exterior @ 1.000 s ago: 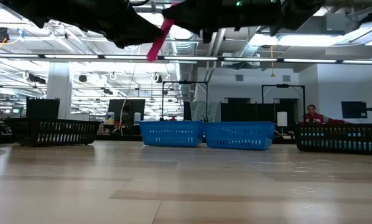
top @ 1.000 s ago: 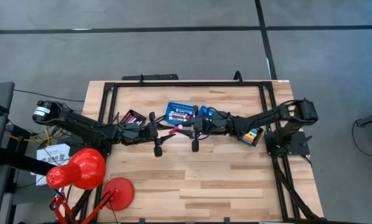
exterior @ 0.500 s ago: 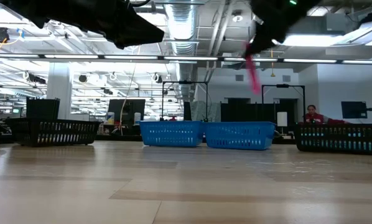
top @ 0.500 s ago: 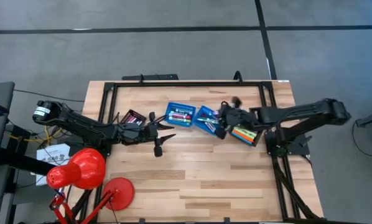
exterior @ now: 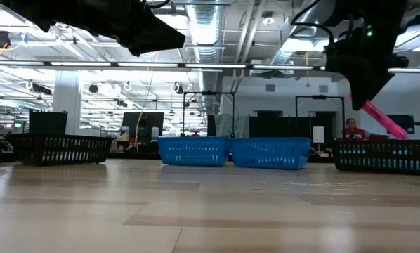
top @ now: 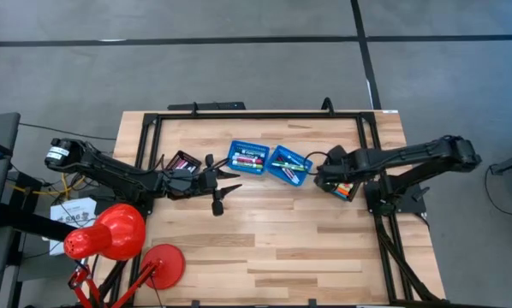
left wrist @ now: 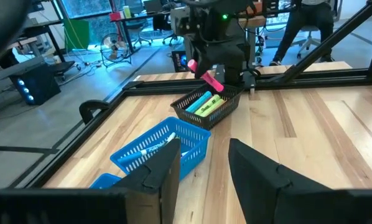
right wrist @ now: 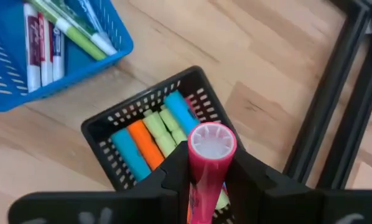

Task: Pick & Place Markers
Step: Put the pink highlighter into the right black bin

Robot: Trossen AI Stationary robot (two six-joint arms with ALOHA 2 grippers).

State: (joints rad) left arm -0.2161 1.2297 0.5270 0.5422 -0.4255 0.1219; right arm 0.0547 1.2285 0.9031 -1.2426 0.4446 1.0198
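Observation:
My right gripper (top: 323, 178) (right wrist: 208, 177) is shut on a pink marker (exterior: 378, 118) and hovers over the black tray (top: 346, 188) (right wrist: 120, 127) by the table's right edge. That tray holds blue, orange and yellow-green markers (right wrist: 150, 138) lying side by side. Two blue baskets (top: 249, 157) (top: 288, 164) stand at the table's middle, with white, red and green markers (right wrist: 49, 37) in them. My left gripper (top: 233, 181) (left wrist: 201, 171) hangs open left of the baskets and touches nothing. In its wrist view the pink marker (left wrist: 209, 79) shows above the black tray (left wrist: 208, 106). My right gripper pinches the pink marker's barrel (right wrist: 201, 186) between its two fingers (right wrist: 173, 180), which come from above. The marker's round end (right wrist: 212, 142) faces the wrist camera. The marker is lifted clear above the black tray. In the low view it sticks out below the fingers, slanting down.
A second black tray (top: 183, 162) with markers sits by my left arm. A black frame (top: 256, 113) runs around the table's far, left and right sides. A red lamp (top: 110, 235) stands at the near left corner. Bare wood (top: 273, 248) fills the near half.
A second ago both grippers met over the table's middle with the pink marker between them. The right gripper has carried the marker toward the table's right edge, past the blue baskets, to above the right black tray. The marker has turned from slanting one way to the other.

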